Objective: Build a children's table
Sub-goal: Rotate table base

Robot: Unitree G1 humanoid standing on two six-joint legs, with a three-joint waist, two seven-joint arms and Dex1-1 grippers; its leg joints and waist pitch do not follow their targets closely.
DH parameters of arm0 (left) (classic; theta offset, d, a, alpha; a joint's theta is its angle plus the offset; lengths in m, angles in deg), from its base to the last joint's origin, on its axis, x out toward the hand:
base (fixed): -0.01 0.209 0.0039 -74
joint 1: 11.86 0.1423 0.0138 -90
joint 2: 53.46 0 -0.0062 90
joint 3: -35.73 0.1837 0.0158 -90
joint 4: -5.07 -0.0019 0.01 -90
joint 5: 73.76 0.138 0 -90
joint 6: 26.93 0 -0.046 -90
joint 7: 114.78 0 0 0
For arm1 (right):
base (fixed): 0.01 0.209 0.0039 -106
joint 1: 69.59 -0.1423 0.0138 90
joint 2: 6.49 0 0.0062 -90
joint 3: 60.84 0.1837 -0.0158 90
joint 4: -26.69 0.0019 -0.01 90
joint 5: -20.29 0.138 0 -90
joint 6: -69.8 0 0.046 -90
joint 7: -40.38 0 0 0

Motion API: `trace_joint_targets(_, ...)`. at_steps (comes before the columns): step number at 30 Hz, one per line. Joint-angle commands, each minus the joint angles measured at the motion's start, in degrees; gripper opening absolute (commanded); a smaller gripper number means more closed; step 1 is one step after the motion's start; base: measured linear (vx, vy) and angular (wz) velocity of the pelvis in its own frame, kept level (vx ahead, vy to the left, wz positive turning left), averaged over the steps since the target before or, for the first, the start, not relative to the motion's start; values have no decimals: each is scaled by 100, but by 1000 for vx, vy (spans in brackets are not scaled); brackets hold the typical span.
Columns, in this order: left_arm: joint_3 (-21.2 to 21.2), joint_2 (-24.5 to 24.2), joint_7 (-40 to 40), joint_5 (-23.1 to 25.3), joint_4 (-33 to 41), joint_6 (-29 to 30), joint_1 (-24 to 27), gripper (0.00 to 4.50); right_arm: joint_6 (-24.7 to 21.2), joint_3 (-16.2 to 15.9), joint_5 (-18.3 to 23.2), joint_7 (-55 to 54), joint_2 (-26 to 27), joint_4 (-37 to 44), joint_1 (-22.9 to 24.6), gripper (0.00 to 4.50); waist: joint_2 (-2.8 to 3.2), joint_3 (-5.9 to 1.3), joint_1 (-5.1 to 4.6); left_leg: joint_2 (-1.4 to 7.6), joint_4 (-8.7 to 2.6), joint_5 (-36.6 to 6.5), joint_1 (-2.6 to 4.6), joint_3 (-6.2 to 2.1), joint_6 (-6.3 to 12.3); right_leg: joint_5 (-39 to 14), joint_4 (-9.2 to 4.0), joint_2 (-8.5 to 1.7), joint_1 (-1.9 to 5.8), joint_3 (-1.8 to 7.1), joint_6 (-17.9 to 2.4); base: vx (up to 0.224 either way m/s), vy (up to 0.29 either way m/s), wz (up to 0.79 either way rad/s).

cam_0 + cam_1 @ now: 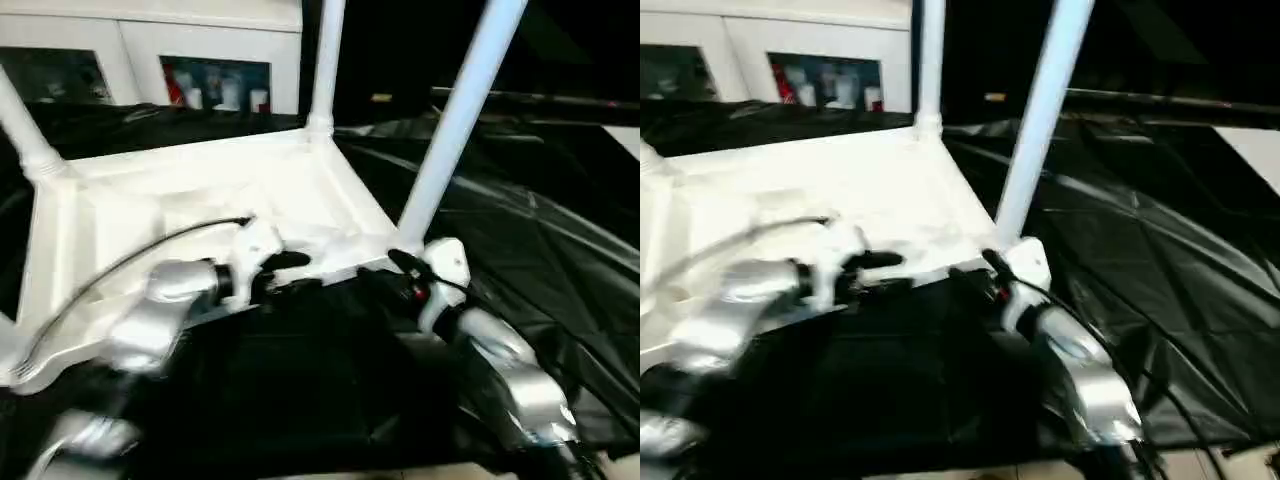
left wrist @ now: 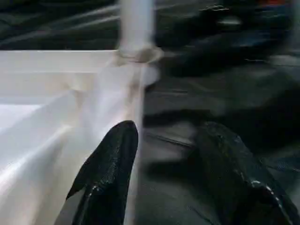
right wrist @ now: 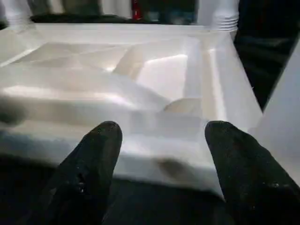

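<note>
**Upside-down white table with both grippers at its near edge**

Left of centre, the children's table (image 1: 200, 200) lies top-down on the black cloth (image 1: 560, 250), three legs (image 1: 462, 110) rising toward the frame's top. At lower centre, the left gripper (image 2: 173, 154) and right gripper (image 3: 161, 154) hover by its near rim, fingers spread, holding nothing. A white cabinet (image 1: 150, 60) stands upper left.

Both head views look forward and down from close range, sharing the upturned children's table (image 1: 200, 200) left of frame centre. Each wrist view looks along its own fingers, very near the table's rim: left gripper (image 2: 173, 159), right gripper (image 3: 161, 159).
</note>
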Motion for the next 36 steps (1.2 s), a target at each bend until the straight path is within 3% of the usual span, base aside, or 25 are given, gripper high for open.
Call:
trace_joint_targets(1,-6,-271,-339,-235,640,368,349,277,111,185,-68,-327,109,-461,-301,316,25,-346,12,274,-417,-1124,144,-118,-82,-741,-379,-401,202,267,-1259,0,0,0)
trace_joint_targets(2,-18,-383,-401,-289,835,434,525,284,137,248,-90,-470,172,-686,-450,316,26,-324,-29,257,-453,-1107,94,-131,-91,-904,-390,-379,229,261,-1213,0,0,0)
trace_joint_targets(3,-57,-497,-447,-375,1065,535,734,295,190,322,-165,-689,222,-1002,-650,316,34,-322,-32,256,-435,-1113,142,-113,-126,-926,-388,-360,185,269,-1166,0,0,0)
trace_joint_targets(4,-97,-527,-423,-397,1154,555,839,307,227,374,-178,-785,242,-1167,-756,316,51,-321,-45,257,-447,-1134,145,-112,-144,-924,-394,-351,179,268,-1166,0,0,0)
trace_joint_targets(6,-203,-605,-337,-349,1247,503,1087,320,307,518,-222,-1066,258,-1631,-1058,316,-5,-320,-29,251,-442,-1186,164,-97,-200,-874,-387,-329,170,267,-1094,0,0,0)
trace_joint_targets(7,-288,-646,-214,-261,1247,422,1267,320,376,675,-198,-1284,263,-2013,-1293,316,19,-305,-33,240,-467,-1242,148,-108,-255,-980,-398,-327,170,265,-1041,0,0,0)
trace_joint_targets(10,-371,-672,-75,-207,1291,359,1455,355,441,820,-151,-1456,265,-2340,-1482,316,31,-305,-26,238,-453,-1446,210,-90,-349,-1052,-418,-311,126,279,-938,0,0,0)
trace_joint_targets(12,-557,-693,181,-277,1540,409,1881,362,665,1079,-69,-1805,233,-2956,-1825,316,13,-329,-22,240,-456,-1396,164,-110,-386,-897,-374,-323,171,275,-915,0,0,0)
trace_joint_targets(18,-1114,-689,224,-613,1872,378,2832,403,1112,1561,44,-2522,-55,-4127,-2491,316,-21,-332,81,221,-409,-1282,210,-53,-289,-656,-370,-269,135,274,-897,0,0,0)
trace_joint_targets(19,-1274,-714,121,-754,1910,257,3104,419,1235,1693,100,-2706,-146,-4420,-2672,316,-17,-331,80,221,-402,-1291,207,-49,-290,-633,-354,-279,123,279,-928,0,0,0)
trace_joint_targets(20,-1340,-757,14,-819,1924,162,3261,432,1275,1749,122,-2783,-192,-4522,-2744,316,-49,-333,58,217,-419,-1275,137,-80,-293,-688,-349,-292,189,266,-914,0,0,0)
trace_joint_targets(21,-1340,-757,14,-819,1924,162,3261,432,1275,1749,122,-2783,-192,-4522,-2744,316,-32,-317,71,212,-408,-1415,192,-55,-273,-871,-385,-269,124,268,-864,0,0,0)
trace_joint_targets(22,-1557,-883,-223,-996,1948,20,3621,443,1331,1747,135,-2535,-240,-4636,-2838,316,-53,-308,73,219,-401,-1573,209,-45,-253,-1031,-400,-268,97,279,-839,0,0,0)
trace_joint_targets(24,-1640,-938,-285,-1048,1965,-34,3752,447,1377,1747,145,-2399,-248,-4722,-2888,316,-46,-309,50,222,-425,-1590,141,-78,-240,-1163,-403,-283,146,276,-752,0,0,0)
trace_joint_targets(25,-1765,-1079,-441,-1085,1967,-106,3960,447,1400,1708,158,-2103,-249,-4764,-2905,316,-50,-304,37,223,-417,-1656,163,-77,-221,-1204,-413,-272,126,274,-741,0,0,0)
trace_joint_targets(26,-1781,-1097,-464,-1090,1961,-110,3977,447,1399,1694,151,-2072,-250,-4753,-2897,316,-55,-290,26,223,-429,-1677,142,-86,-212,-1262,-419,-272,134,273,-724,0,0,0)
trace_joint_targets(27,-1962,-1277,-699,-1140,1895,-155,4137,447,1407,1537,66,-1744,-260,-4658,-2816,316,-26,-299,18,226,-429,-1748,162,-88,-224,-1337,-427,-271,121,276,-712,0,0,0)
trace_joint_targets(28,-1962,-1277,-699,-1140,1895,-155,4137,447,1407,1537,66,-1744,-260,-4658,-2816,316,-38,-291,-4,227,-438,-1747,136,-96,-208,-1355,-422,-278,131,280,-738,0,0,0)
trace_joint_targets(33,-2787,-1703,-1051,-1596,1525,-83,4070,447,1452,863,-87,-577,-284,-3647,-2079,316,-16,-295,-67,231,-453,-1726,143,-113,-178,-1190,-411,-264,145,277,-870,0,0,0)
trace_joint_targets(36,-3171,-1734,-997,-1976,1335,-79,3860,447,1265,804,-66,-621,-351,-2865,-1555,316,-31,-292,-64,241,-465,-1704,169,-108,-174,-1130,-410,-262,139,282,-916,0,0,0)
